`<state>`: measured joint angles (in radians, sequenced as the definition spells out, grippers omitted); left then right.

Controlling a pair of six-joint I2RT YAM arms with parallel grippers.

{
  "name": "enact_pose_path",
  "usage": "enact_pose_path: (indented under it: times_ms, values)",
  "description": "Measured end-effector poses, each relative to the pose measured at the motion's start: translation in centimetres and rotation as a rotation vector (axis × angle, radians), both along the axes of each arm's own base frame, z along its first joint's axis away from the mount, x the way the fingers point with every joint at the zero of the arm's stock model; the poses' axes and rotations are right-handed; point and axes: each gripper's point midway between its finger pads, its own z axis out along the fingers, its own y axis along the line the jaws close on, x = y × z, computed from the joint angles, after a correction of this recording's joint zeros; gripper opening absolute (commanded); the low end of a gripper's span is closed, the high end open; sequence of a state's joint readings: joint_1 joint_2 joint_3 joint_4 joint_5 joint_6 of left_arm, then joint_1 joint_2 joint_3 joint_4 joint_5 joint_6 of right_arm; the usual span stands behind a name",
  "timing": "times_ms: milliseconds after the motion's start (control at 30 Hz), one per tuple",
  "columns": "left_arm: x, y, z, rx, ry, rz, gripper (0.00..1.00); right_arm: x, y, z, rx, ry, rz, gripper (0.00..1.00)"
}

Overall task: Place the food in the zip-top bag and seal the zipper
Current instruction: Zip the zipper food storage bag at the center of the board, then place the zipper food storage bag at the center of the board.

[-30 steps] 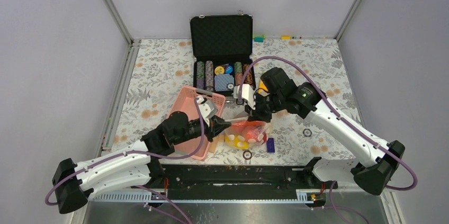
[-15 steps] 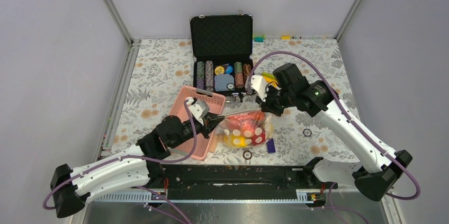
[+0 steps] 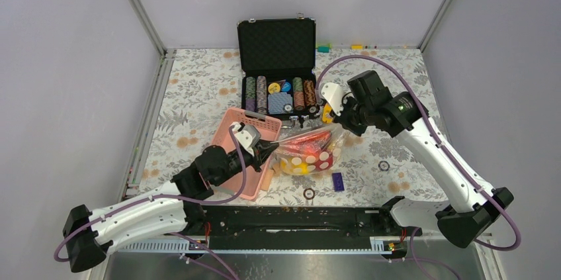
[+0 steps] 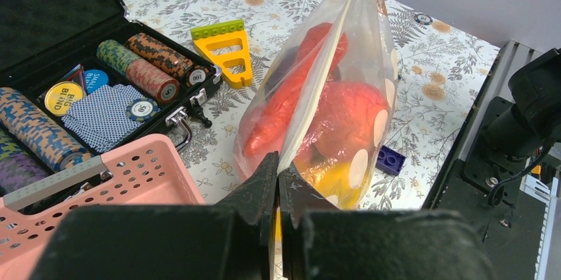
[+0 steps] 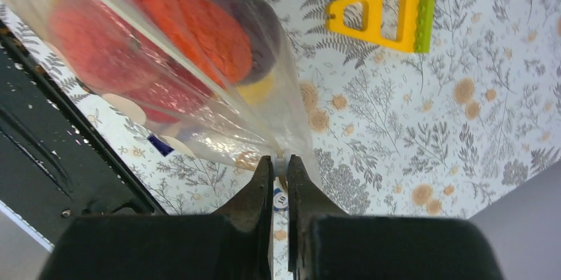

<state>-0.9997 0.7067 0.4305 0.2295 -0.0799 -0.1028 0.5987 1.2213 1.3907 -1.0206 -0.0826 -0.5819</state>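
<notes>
The clear dotted zip-top bag (image 3: 306, 153) hangs stretched between both grippers just above the table, with red, orange and yellow toy food (image 3: 309, 159) inside. My left gripper (image 3: 271, 147) is shut on the left end of the bag's mouth edge. My right gripper (image 3: 340, 124) is shut on the right end. In the left wrist view the zipper (image 4: 327, 61) runs taut from my gripper (image 4: 278, 173) up toward the top, the food (image 4: 344, 118) bulging either side. In the right wrist view my gripper (image 5: 280, 163) pinches the white zipper end, bag (image 5: 198, 88) above.
A pink lattice basket (image 3: 233, 133) lies under my left arm. An open black case of poker chips (image 3: 278, 94) stands behind. A yellow toy piece (image 3: 327, 113), a blue brick (image 3: 338, 181) and loose chips (image 3: 309, 193) lie around the bag.
My right gripper has moved right and back, and my left gripper has drawn left. The bag's mouth has been pulled from slack to a taut straight line between them.
</notes>
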Motion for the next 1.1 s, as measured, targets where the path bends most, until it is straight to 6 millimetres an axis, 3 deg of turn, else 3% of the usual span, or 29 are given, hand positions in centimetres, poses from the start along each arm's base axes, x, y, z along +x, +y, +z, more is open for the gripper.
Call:
enact_pose_path:
  times_ms: [333,600,800,1100]
  values:
    - [0.7,0.5,-0.4,0.006,-0.003,0.030,0.00,2.1,-4.1,-0.9,-0.122,0.013,-0.161,0.00]
    - [1.1,0.8,-0.5,0.006,-0.001,0.044,0.00,3.2,-4.7,-2.0,-0.151,0.033,-0.201,0.00]
    - [1.5,0.5,-0.4,-0.008,0.019,0.049,0.00,4.6,-4.6,-0.8,-0.046,-0.091,-0.308,0.00]
    - [3.0,-4.3,1.7,-0.051,0.164,-0.011,0.00,2.2,-8.7,4.4,0.262,-0.304,-0.708,0.00]
